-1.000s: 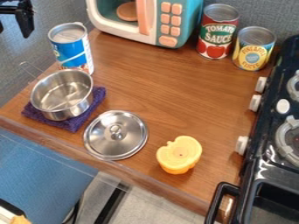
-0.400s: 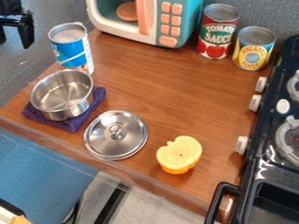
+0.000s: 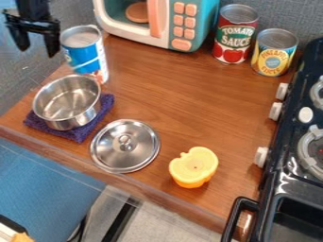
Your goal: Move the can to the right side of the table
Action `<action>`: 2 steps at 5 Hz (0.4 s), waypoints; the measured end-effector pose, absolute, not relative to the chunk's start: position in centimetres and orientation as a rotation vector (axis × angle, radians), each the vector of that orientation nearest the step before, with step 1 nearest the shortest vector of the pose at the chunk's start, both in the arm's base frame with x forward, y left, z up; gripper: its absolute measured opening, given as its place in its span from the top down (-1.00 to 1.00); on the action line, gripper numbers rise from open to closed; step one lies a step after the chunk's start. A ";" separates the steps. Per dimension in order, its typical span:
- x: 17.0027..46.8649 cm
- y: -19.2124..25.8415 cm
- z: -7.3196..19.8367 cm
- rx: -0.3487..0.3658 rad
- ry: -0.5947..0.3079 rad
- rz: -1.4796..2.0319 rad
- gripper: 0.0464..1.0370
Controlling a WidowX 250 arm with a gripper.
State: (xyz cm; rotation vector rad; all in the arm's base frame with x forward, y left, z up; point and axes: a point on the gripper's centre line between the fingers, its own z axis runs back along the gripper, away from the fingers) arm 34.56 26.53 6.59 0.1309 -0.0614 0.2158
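Blue can [image 3: 85,54] with white markings and silvery top, upright on left part of brown wooden table [image 3: 164,90], just behind steel pot [image 3: 71,118], lower edge partly hidden by pot.

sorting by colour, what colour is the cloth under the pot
Purple cloth, best seen in the camera view.

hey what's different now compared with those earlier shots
The end effector moved rightward and down in view, and the blue can shifted slightly right. Nothing was grasped. The saucepan, lid, red can and yellow can stayed put.
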 end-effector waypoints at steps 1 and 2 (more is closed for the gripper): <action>36.1 24.9 6.6 0.130 -0.084 0.181 -0.93; 37.0 23.3 6.2 0.131 -0.087 0.143 -0.93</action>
